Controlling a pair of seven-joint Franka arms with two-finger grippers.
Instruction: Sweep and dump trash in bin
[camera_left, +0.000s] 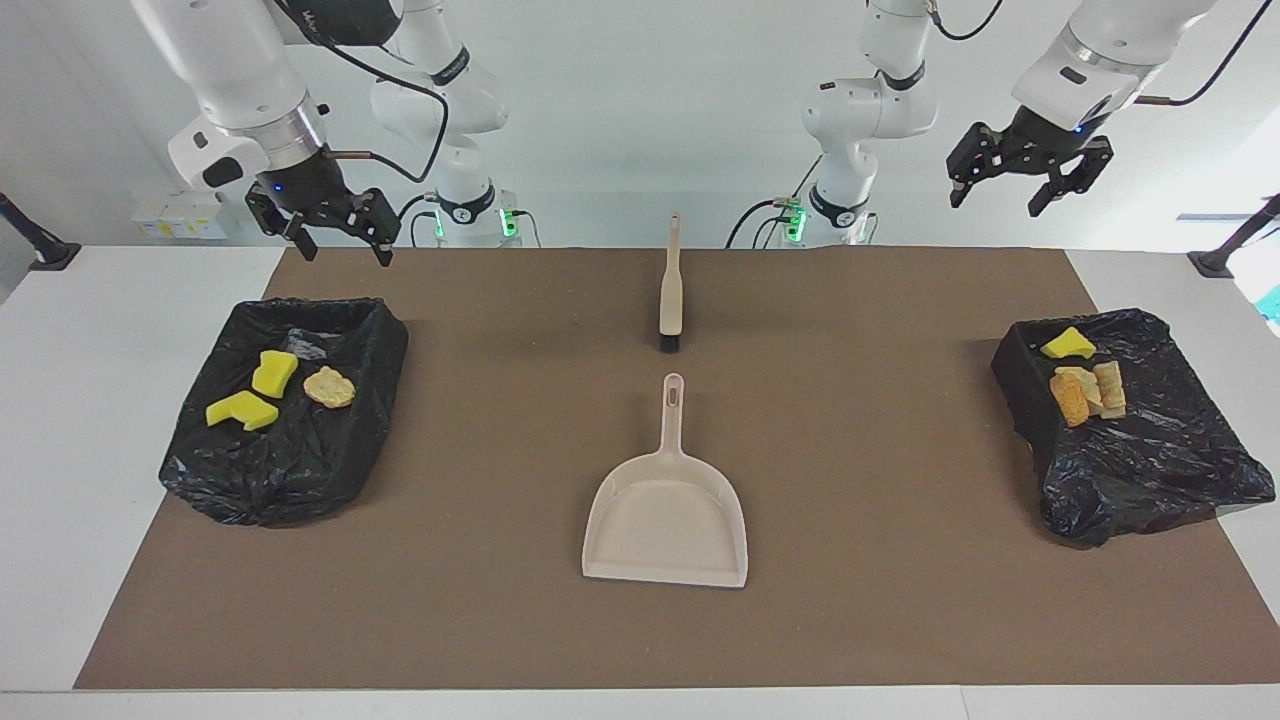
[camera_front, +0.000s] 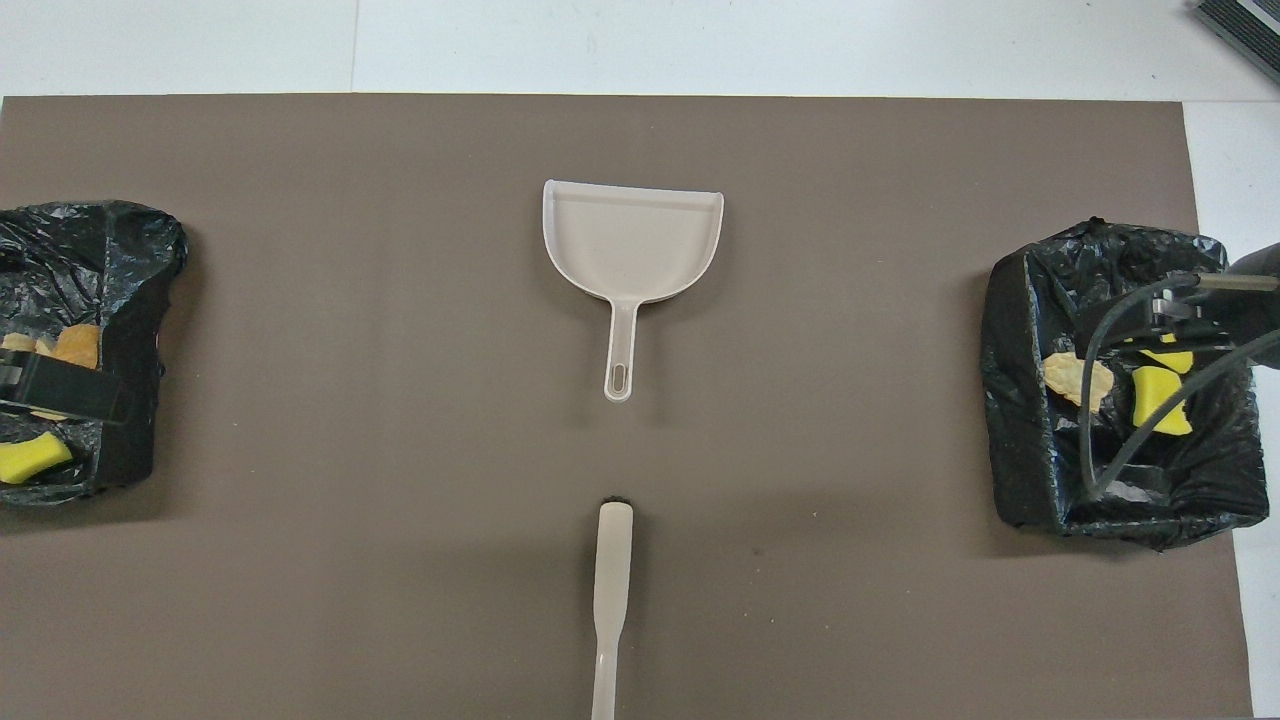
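The task looks finished; nothing is left on the brown mat (camera_left: 900, 600), so the next move calls only for parking; the left gripper (camera_left: 1030, 175) hangs wide and empty above the bin (camera_left: 1130, 470) at its end; the right gripper (camera_left: 335, 225) likewise above the other bin (camera_left: 290, 470); dustpan (camera_left: 667, 520) and brush (camera_left: 670, 290) lie untouched mid-table; the trash (camera_left: 1085, 385), yellow sponge chunks and golden bread lumps, rests inside both bins.

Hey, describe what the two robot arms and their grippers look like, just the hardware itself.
Both arms are glossy white with rounded segments, black joint bands and loose black cables. The right arm has a silver metal ring at its wrist. The right gripper and left gripper are black two-finger units of angular linkages, each with a small blue light on its body. Green lights glow at both bases.
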